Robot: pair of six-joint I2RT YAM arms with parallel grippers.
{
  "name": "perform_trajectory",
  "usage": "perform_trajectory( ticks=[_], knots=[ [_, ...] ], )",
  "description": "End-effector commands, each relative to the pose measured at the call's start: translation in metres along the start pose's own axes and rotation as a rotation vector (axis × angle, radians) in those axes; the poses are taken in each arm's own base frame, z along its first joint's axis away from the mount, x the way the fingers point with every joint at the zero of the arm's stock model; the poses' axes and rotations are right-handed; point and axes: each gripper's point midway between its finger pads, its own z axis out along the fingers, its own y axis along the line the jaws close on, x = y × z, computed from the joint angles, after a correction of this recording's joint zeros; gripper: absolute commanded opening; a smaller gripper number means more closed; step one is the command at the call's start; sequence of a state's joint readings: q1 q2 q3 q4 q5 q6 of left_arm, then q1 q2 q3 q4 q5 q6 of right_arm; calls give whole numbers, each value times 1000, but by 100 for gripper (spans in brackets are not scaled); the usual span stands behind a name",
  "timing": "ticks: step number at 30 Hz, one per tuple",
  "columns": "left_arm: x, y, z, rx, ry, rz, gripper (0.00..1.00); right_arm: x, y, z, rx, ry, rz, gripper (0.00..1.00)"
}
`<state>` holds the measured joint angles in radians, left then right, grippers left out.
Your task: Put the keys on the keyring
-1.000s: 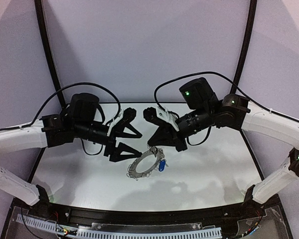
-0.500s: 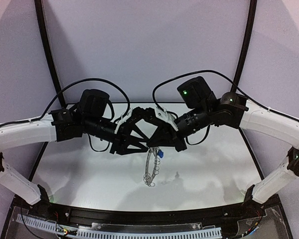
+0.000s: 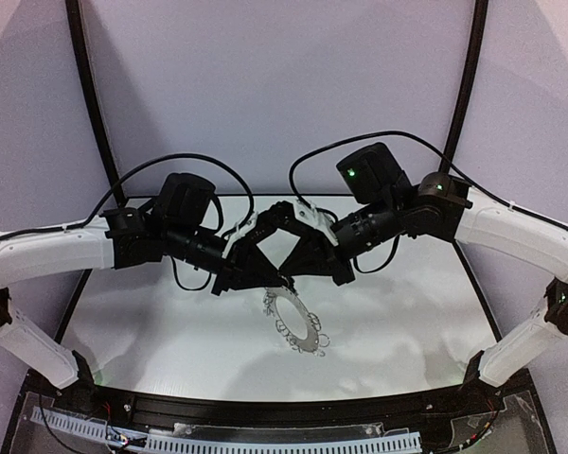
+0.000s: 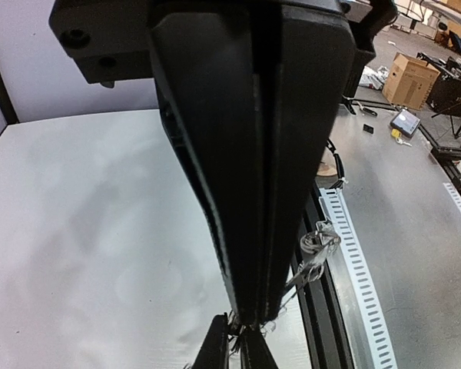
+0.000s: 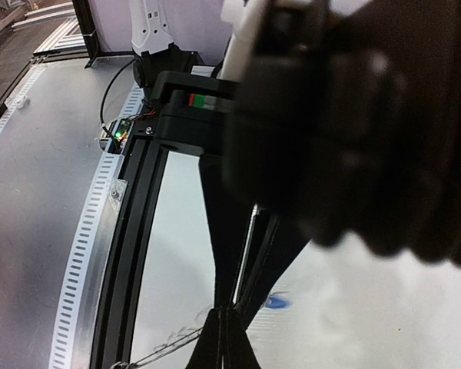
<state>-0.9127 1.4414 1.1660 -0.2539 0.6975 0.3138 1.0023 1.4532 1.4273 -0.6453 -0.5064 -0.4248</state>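
From the overhead camera I see both arms reaching in over the white table (image 3: 151, 322), the left from 9 o'clock and the right from 2 o'clock. Their black fingers come nose to nose near the middle of the table.

The left gripper (image 4: 250, 324) is nearly closed. On its wrist camera the two fingertips stand slightly apart at the bottom edge, with a narrow gap between them. A few thin wire strands stick out at the very tips, but I cannot make out what they belong to.

The right gripper (image 5: 223, 314) is pinched to a point, its fingers meeting with no gap that I can see. The tips of the two grippers are touching or just beside each other.

The keyring (image 3: 303, 333) sits at 5 o'clock from where the tips meet. Its upper end comes right up under them, and the small wire loops along its rim show against the table. I cannot tell whether it hangs from a finger or lies flat (the angle hides that), nor which pair, if either, is pinching it.

On the right wrist camera there is a small blue blur (image 5: 277, 302) on the table at 3 o'clock from the fingertips. It looks like the blue key's head, too soft to be sure.
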Motion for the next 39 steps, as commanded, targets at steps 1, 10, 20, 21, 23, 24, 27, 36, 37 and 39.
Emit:
perform_trajectory(
  ticks=[1, 10, 20, 21, 23, 24, 27, 36, 37, 39],
  knots=[
    [-9, -4, -6, -12, -43, 16, 1, -19, -9, -3, 41, -47, -24, 0],
    [-15, 2, -24, -141, -136, -54, 1, 11, -7, -12, 117, 11, -89, 0],
    [-47, 23, -59, -342, -356, -152, 1, 51, 13, 12, 47, 10, -220, 0],
    [-48, 23, -60, -344, -360, -154, 1, 54, 13, 13, 50, 15, -221, 0],
    [-46, 23, -60, -344, -353, -157, 1, 52, 8, 11, 88, 6, -217, 0],
    [-45, 21, -59, -337, -346, -146, 1, 46, 4, 8, 112, -8, -213, 0],
    [-36, 22, -54, -330, -310, -149, 1, 24, 0, -1, 136, -59, -192, 0],
    [-17, 42, -39, -384, -212, -205, 1, -40, 20, -9, 33, -179, -157, 0],
    [-18, 44, -40, -395, -221, -213, 1, -36, 17, -7, 47, -164, -158, 0],
    [-23, 47, -43, -406, -258, -268, 1, -27, 10, -1, 80, -124, -158, 0]
  ],
)
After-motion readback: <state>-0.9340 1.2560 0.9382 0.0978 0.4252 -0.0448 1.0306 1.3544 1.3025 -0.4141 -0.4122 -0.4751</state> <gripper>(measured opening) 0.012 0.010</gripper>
